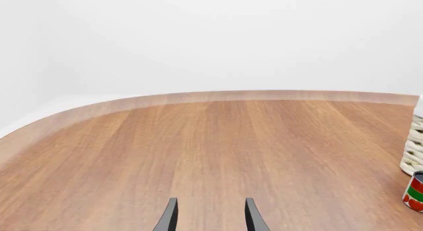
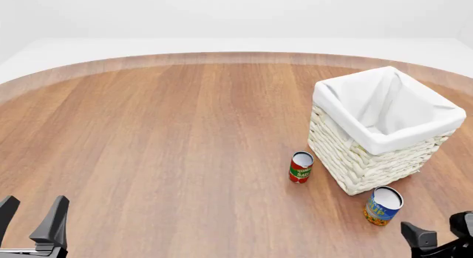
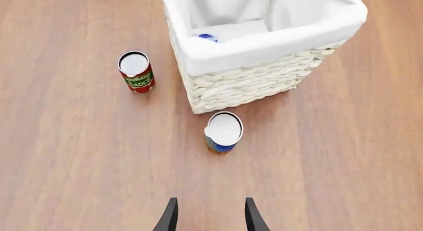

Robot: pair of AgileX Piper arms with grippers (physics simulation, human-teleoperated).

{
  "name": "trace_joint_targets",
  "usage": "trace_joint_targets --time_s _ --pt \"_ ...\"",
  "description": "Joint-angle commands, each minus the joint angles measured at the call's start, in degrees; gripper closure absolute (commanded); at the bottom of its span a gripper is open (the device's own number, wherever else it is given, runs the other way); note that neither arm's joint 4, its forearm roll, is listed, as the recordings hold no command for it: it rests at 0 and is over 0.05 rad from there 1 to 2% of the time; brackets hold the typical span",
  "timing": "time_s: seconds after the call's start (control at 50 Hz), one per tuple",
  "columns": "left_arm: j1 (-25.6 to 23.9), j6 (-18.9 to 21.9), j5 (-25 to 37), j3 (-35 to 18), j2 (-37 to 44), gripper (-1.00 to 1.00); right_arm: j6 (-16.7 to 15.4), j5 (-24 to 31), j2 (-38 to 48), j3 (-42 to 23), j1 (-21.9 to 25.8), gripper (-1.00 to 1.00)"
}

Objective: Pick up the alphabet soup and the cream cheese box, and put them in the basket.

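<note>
The alphabet soup (image 2: 382,205) is a blue and orange can with a white top. It stands upright on the table just in front of the basket (image 2: 333,150), also seen as the alphabet soup (image 3: 223,132) before the basket (image 3: 244,82). Inside the basket, past its near rim, a small blue and white piece (image 3: 207,37) peeks out. It looks like the cream cheese box. My right gripper (image 3: 210,216) is open and empty, short of the soup can; the right gripper (image 2: 437,231) sits at the bottom right. At the bottom left, my left gripper (image 2: 35,205) is open and empty.
A slimmer red-and-green can (image 2: 300,167) stands upright left of the basket; the left wrist view catches this can (image 1: 415,191) and the basket's wicker wall (image 1: 414,151). The wooden table (image 2: 163,136) has a curved far edge.
</note>
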Motion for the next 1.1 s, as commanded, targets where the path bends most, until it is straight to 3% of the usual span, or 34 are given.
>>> trace_joint_targets --time_s 0.02,0.2,0.38,0.66,0.78,1.1 --pt "0.0 0.0 0.0 0.0 0.0 -1.0 -1.5 -2.7 2.3 1.6 -1.6 -1.0" --pt "0.0 0.0 -0.1 0.0 0.1 -1.0 -2.1 -5.5 2.6 5.7 -1.9 -1.0" --pt "0.0 0.0 -0.2 0.0 0.2 -1.0 -2.9 -6.7 5.8 5.0 -2.8 -1.0" --pt "0.0 0.0 -0.3 0.0 0.2 -1.0 -4.3 -12.4 11.0 7.0 -3.8 -1.0" --pt "0.0 0.0 -0.4 0.0 0.4 -1.0 -5.0 -17.6 14.2 10.1 -4.2 -1.0" --pt "0.0 0.0 -0.5 0.0 0.4 -1.0 -4.9 -20.4 17.3 10.2 -4.4 -1.0"
